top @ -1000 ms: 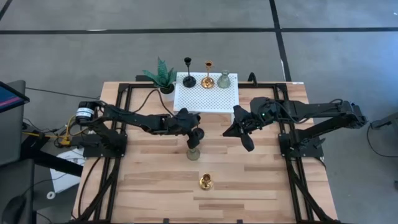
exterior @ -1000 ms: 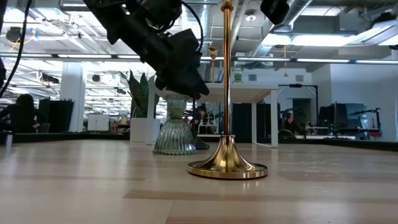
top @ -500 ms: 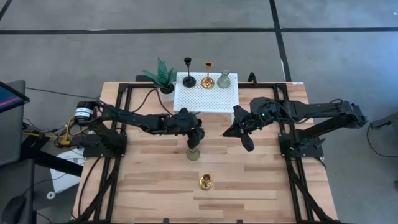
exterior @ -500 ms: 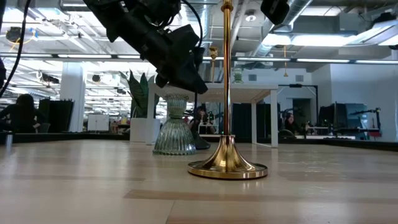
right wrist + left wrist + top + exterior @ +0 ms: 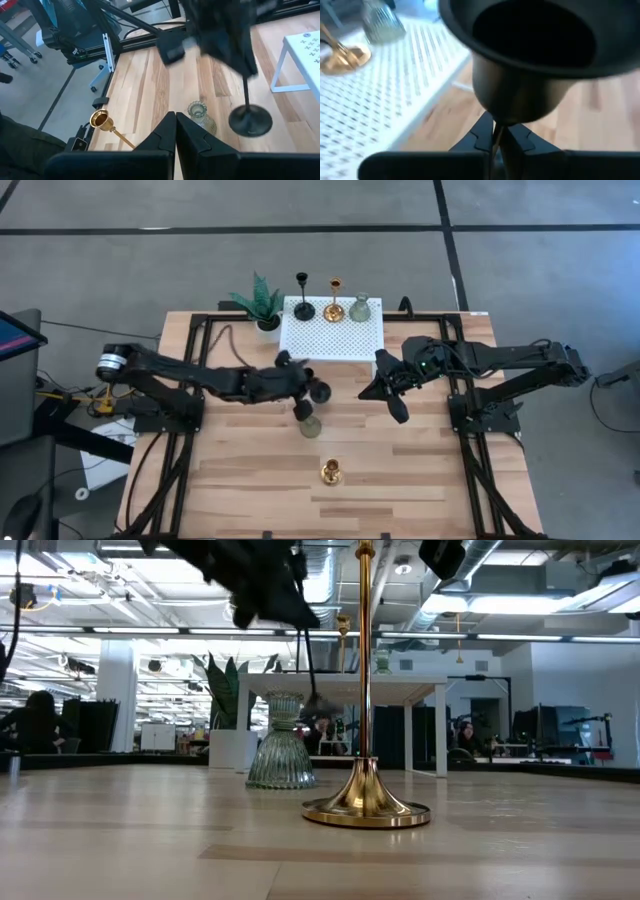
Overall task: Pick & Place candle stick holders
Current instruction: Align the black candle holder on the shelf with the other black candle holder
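A wooden table (image 5: 250, 480) fills the middle of the high view, with a white perforated platform (image 5: 333, 338) at its far edge and a small potted plant (image 5: 258, 300) just beside that platform's left corner. Three candle holders stand in a row along the platform's far side: a slim black one (image 5: 303, 308), a gold one (image 5: 335, 310) and a squat grey-green glass one (image 5: 359, 309). The left arm reaches in low across the table from the left, and its gripper (image 5: 297, 386) is clamped on the thin stem of another black candle holder (image 5: 318, 392), lifted clear of the wood and held roughly upright near the platform's front edge; the left wrist view shows the fingers (image 5: 517, 140) pinched together on the stem below the dark cup (image 5: 530, 55). A second glass candle holder (image 5: 310, 425) stands upright on the table just in front of that gripper. Nearer the front edge, well apart from it, a second gold candle holder (image 5: 331, 472) stands alone. The right arm waits on the right side, its gripper (image 5: 396, 406) held above the table to the right of the platform's front, fingers (image 5: 167, 135) pressed together on nothing.
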`<state>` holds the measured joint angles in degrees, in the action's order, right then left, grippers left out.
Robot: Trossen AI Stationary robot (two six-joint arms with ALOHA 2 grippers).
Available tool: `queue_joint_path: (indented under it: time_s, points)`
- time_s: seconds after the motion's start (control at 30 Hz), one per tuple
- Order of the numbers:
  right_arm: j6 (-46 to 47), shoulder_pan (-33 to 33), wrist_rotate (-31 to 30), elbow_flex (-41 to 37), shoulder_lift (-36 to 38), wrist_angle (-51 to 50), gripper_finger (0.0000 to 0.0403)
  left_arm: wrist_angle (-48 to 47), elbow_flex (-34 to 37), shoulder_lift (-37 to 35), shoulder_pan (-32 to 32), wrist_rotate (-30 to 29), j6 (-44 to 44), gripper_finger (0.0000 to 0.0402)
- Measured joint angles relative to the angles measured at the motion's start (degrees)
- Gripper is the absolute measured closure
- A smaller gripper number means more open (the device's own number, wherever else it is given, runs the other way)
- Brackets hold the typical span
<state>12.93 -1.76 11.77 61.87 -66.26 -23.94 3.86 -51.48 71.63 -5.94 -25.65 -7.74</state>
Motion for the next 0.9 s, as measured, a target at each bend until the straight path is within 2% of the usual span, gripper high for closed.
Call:
queue_joint_path:
  time_s: [0.2, 0.37, 0.57, 0.9]
  points:
    - [0.0, 0.0, 0.0, 0.0, 0.0, 0.0, 0.0403, -2.1, -1.4, -9.5, -0.9, -0.2, -6.3, 0.0389]
    - [0.0, 0.0, -0.3, 0.0, 0.0, 0.0, 0.0403, -10.0, -7.3, -13.2, -1.9, -3.6, -6.3, 0.0389]
    - [0.0, 0.0, -1.4, 0.0, 0.0, 0.0, 0.0403, -19.3, -16.0, -11.9, -1.3, -9.4, -1.5, 0.0389]
    - [0.0, 0.0, -1.6, 0.0, 0.0, 0.0, 0.0403, -30.4, -29.5, -4.1, 4.7, -10.0, 1.5, 0.0389]
